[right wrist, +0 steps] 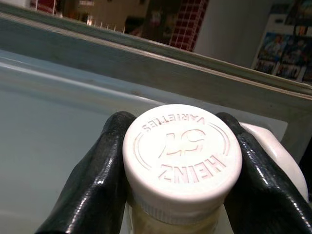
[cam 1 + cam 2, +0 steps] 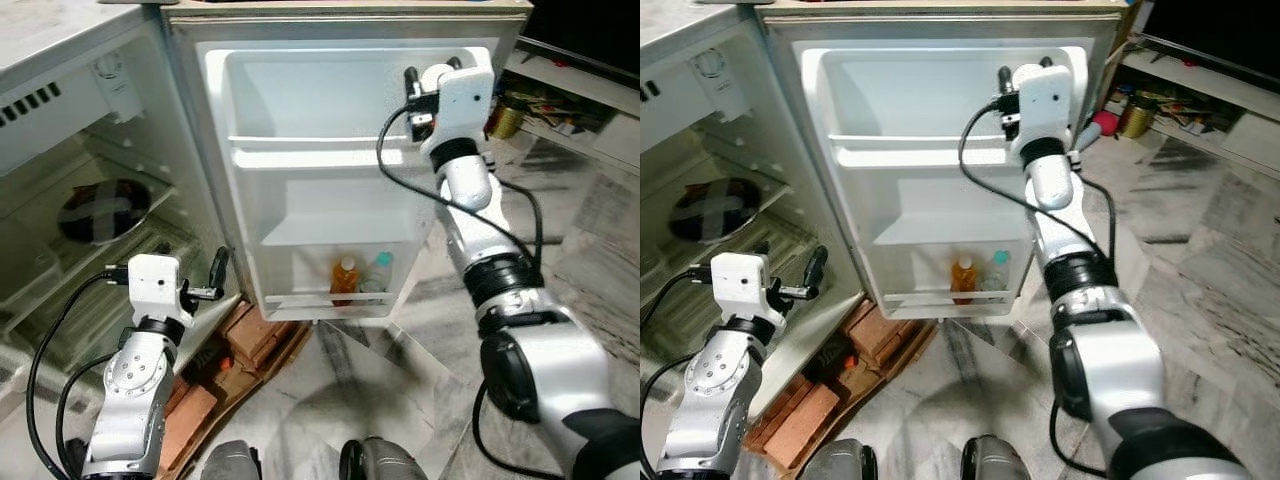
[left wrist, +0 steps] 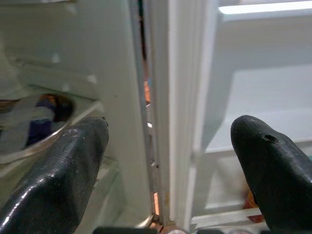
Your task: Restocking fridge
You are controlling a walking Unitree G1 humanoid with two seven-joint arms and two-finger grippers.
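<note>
The fridge door (image 2: 300, 190) stands wide open, showing its white shelves. My right gripper (image 2: 432, 72) is raised to the door's top shelf and is shut on a Heinz bottle (image 1: 181, 151) with a white cap and pale contents; both black fingers (image 1: 97, 180) press the cap's sides. In the bottom door shelf stand an orange bottle (image 2: 345, 278) and a clear bottle with a teal cap (image 2: 378, 272). My left gripper (image 3: 168, 161) is low, by the hinge between fridge body and door, open and holding nothing.
A round dish (image 2: 103, 208) lies on a wire shelf inside the fridge body. Red bricks (image 2: 250, 335) prop the fridge at floor level. A low shelf with a gold can (image 2: 507, 115) and clutter runs along the right. Marble floor (image 2: 400, 370) spreads below the door.
</note>
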